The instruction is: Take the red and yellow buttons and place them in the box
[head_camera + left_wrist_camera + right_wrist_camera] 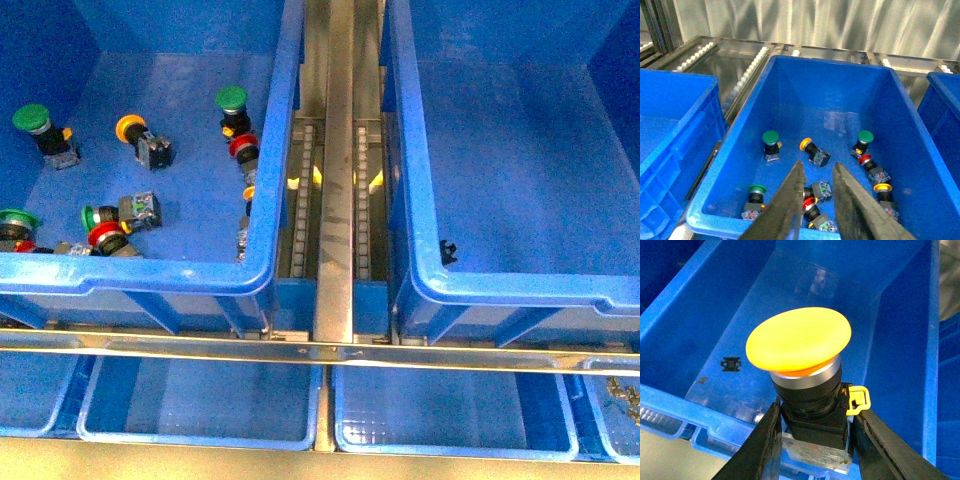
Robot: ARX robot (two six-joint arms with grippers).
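My right gripper (817,412) is shut on a yellow button (798,340), clamping its black-and-clear body with the cap facing the camera. It hangs over the inside of the box (685,325), the big blue crate on the right (520,288). The left crate (150,270) holds loose buttons: a yellow one (130,128), a red one (243,146), a red one (103,235) and several green ones. Above that crate my left gripper (817,163) is open, over a red button (809,203). Another yellow button (883,188) lies near the wall. Neither arm shows in the front view.
A small black clip (448,252) lies on the box floor. A metal roller track (335,180) runs between the two crates. A steel rail (300,345) crosses in front, with shallow blue trays (200,400) below it.
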